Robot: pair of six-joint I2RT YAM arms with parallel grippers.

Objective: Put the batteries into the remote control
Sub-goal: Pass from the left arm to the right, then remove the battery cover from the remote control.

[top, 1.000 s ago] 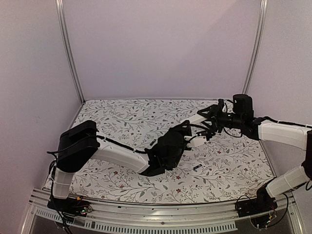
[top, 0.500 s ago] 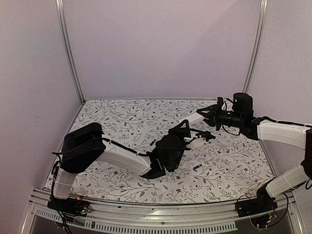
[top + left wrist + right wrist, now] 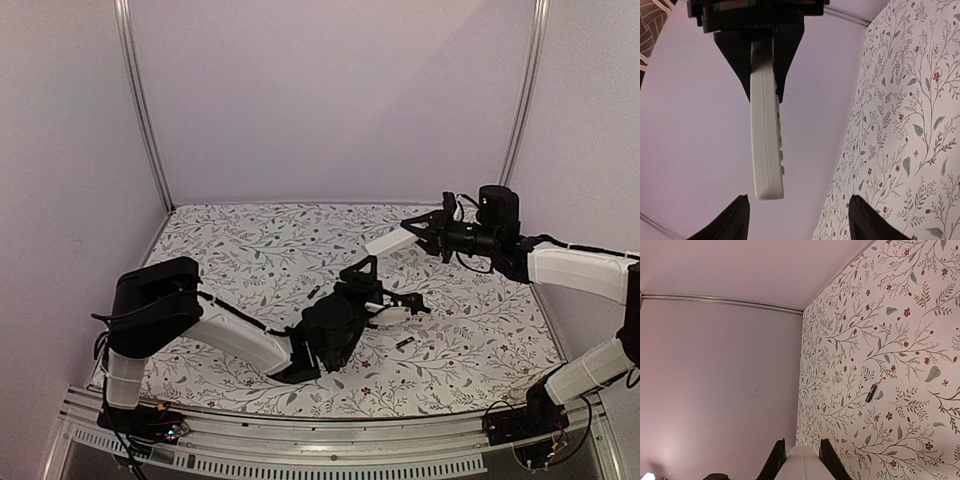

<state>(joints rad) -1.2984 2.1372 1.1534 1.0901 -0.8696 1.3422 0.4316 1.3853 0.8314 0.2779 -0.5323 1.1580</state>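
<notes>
The remote control point(image 3: 388, 240) is a slim white bar held in the air above the table. My right gripper point(image 3: 420, 232) is shut on its right end. From the right wrist, the remote control point(image 3: 802, 466) sits between the two dark fingers of the right gripper point(image 3: 801, 452). My left gripper point(image 3: 395, 285) is lower and nearer, open and holding nothing. In the left wrist view, the left gripper point(image 3: 797, 215) gapes below the free tip of the remote control point(image 3: 766, 145). One battery point(image 3: 405, 343) lies on the cloth right of the left gripper. Another battery point(image 3: 313, 293) lies to its left, also seen as the battery point(image 3: 870, 393).
A floral cloth point(image 3: 240, 250) covers the table, which has pale walls on three sides. A small white piece point(image 3: 392, 315) shows right at the left gripper in the top view. I cannot tell whether it touches the fingers. The left arm point(image 3: 240, 340) stretches low across the near left.
The right gripper shut on the remote and carried it up and back. The left gripper opened, let go of the remote and dropped back toward the near side.
</notes>
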